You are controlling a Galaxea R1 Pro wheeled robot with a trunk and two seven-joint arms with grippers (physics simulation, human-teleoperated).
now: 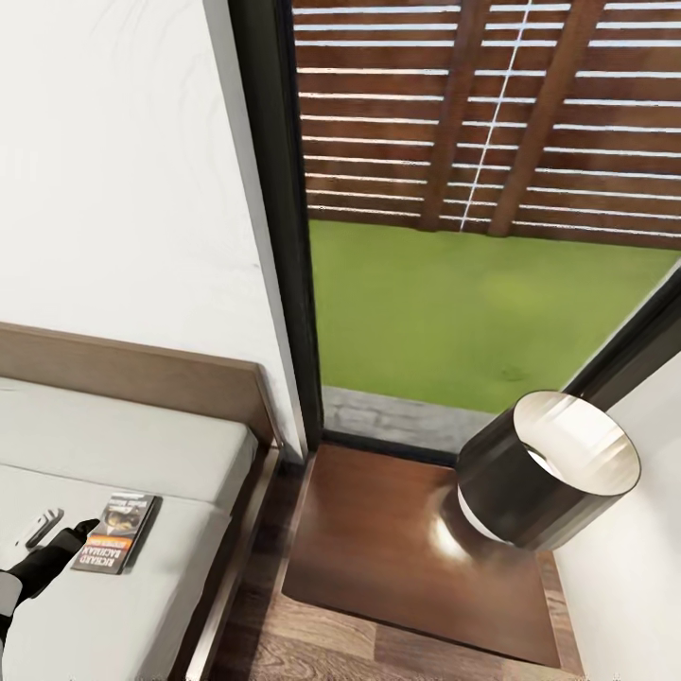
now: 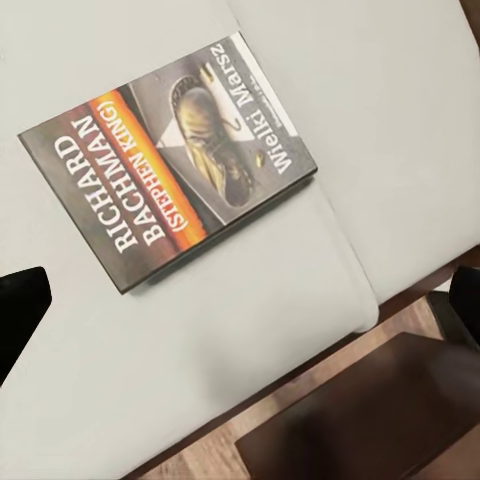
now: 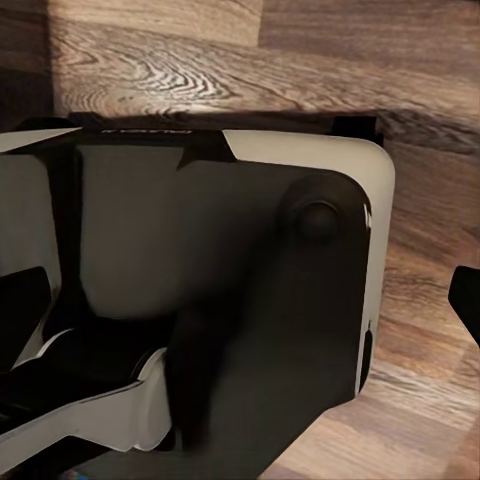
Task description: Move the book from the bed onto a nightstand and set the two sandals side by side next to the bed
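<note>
While the book (image 1: pixel 117 532) lies flat on the pale grey mattress of the bed (image 1: pixel 142 454), the left hand (image 1: pixel 68 532) reaches in from 8 o'clock in the head view, its dark fingertip touching or just short of the book's near edge. From the left wrist view the book (image 2: pixel 170 170) shows its dark cover face up, with white "RICHARD BACHMAN" lettering, an orange strip and a picture, and it sits close to the mattress corner. 2 dark finger tips of the left hand (image 2: pixel 240 310) show at opposite edges of that view, well apart, so the hand is spread with nothing between the fingers. Beside the bed, toward 4 o'clock from the book in the head view, stands the nightstand (image 1: pixel 397 549), its glossy reddish-brown top bare on the side nearest the bed. A lamp (image 1: pixel 549 473) with a dark round shade and pale inside stands on the nightstand's far right part, against the white wall. Behind the nightstand a tall dark-framed window (image 1: pixel 284 218) shows a slatted wooden fence (image 1: pixel 492 113) and green grass (image 1: pixel 473 312). Brown wood-plank floor (image 1: pixel 312 653) runs between bed and nightstand. In the right wrist view, wood-plank floor (image 3: pixel 200 60) lies beyond a large dark and white body of the robot (image 3: pixel 230 300); whether the right hand is spread or pressed together I cannot tell.
</note>
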